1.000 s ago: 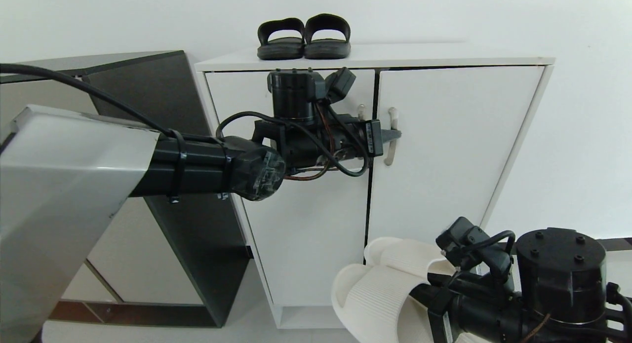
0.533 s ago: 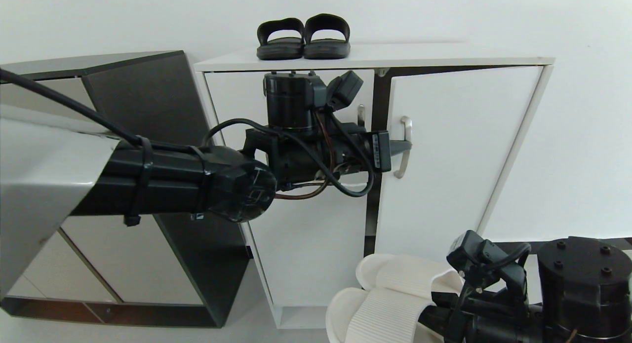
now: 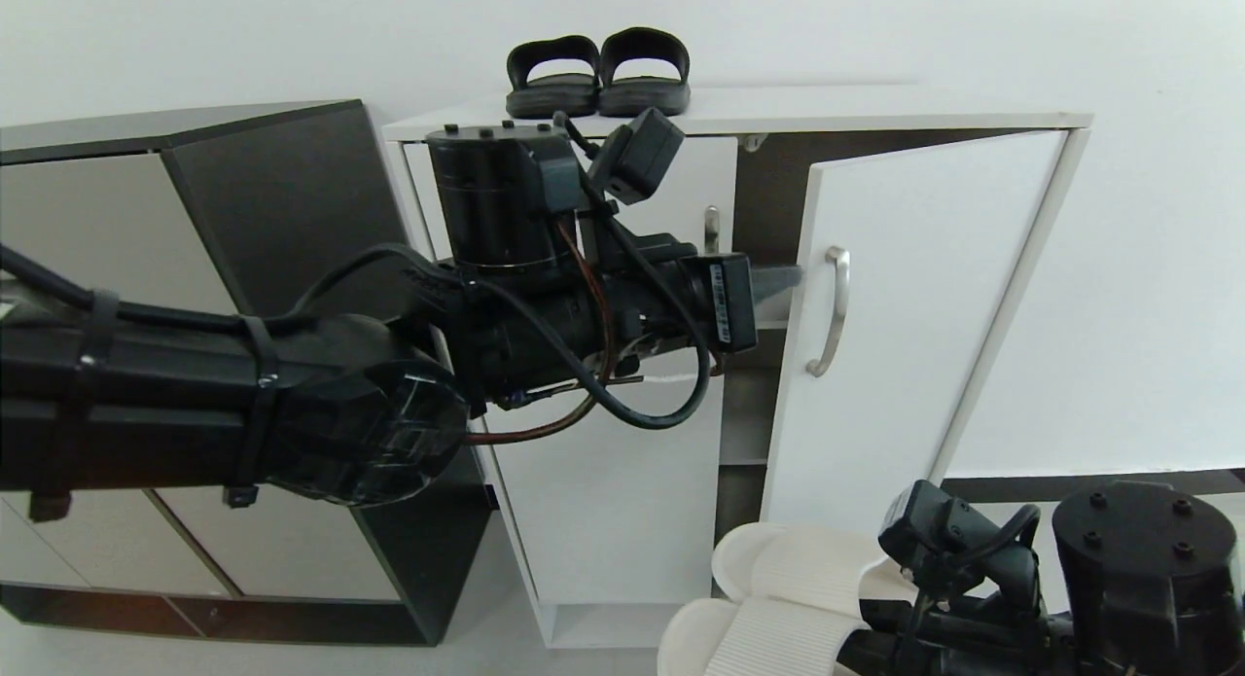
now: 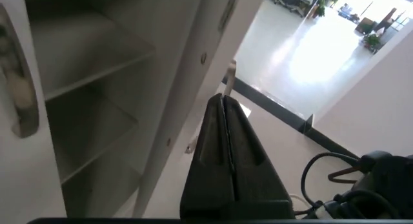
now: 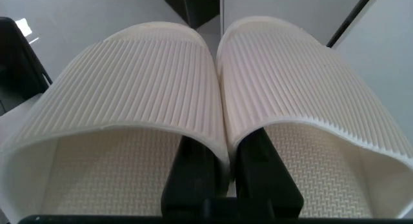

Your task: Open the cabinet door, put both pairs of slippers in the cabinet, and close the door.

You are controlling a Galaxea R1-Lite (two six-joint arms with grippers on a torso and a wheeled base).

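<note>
Head view: your left gripper [image 3: 783, 280] is sitting at frame centre, its tip meeting the free edge of the right cabinet door [image 3: 924, 297]. That door is standing partly open, and the tip is just left of the door handle [image 3: 830, 311]. The black slippers [image 3: 598, 73] are resting on the cabinet top [image 3: 875, 107], upper centre. The white slippers [image 3: 778, 603] are hanging bottom centre-right on your right gripper [image 3: 856, 647].

Left wrist view: the left gripper's jaws are pressing flat together, gripping nothing. Cabinet shelves [image 4: 84, 62] are showing upper left.

Right wrist view: the right gripper is pinching the white slippers' adjoining inner walls, one finger inside each.
</note>
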